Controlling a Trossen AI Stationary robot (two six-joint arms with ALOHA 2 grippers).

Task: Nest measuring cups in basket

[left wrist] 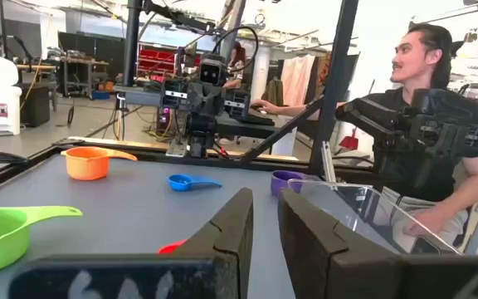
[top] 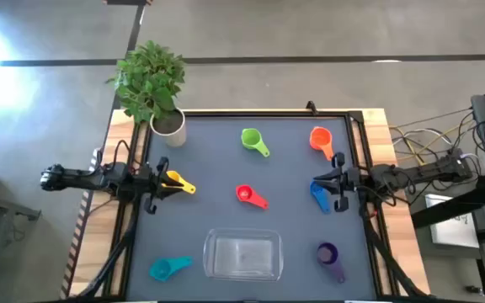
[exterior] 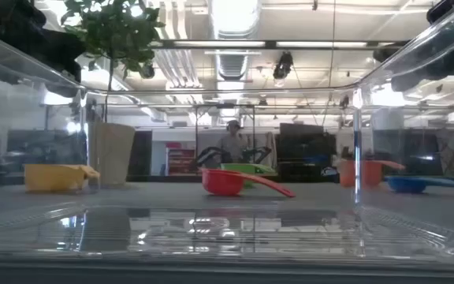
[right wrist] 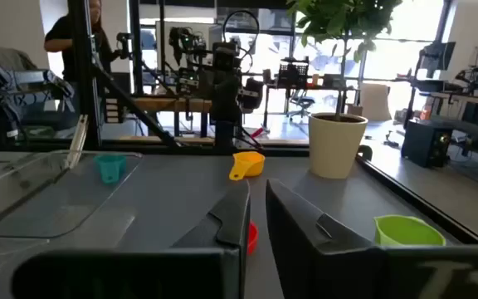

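High view shows the job not yet begun: the basket (top: 242, 256) sits at the near middle of the table with nothing inside it, as far as its clear walls let me judge. All seven measuring cups lie scattered singly on the mat, none nested. The green cup (top: 253, 140) and orange cup (top: 321, 140) are at the far side, the red cup (top: 248, 195) in the middle, the teal cup (top: 167, 268) just left of the basket, and the purple cup (top: 329, 259) to its right. The yellow cup (top: 177, 182) lies just beside the left gripper (top: 160, 187), and the blue cup (top: 319, 196) just beside the right gripper (top: 333, 180). Both grippers have fingers pressed nearly together, holding nothing. Every cup remains to be picked, stacked by size and placed inside.
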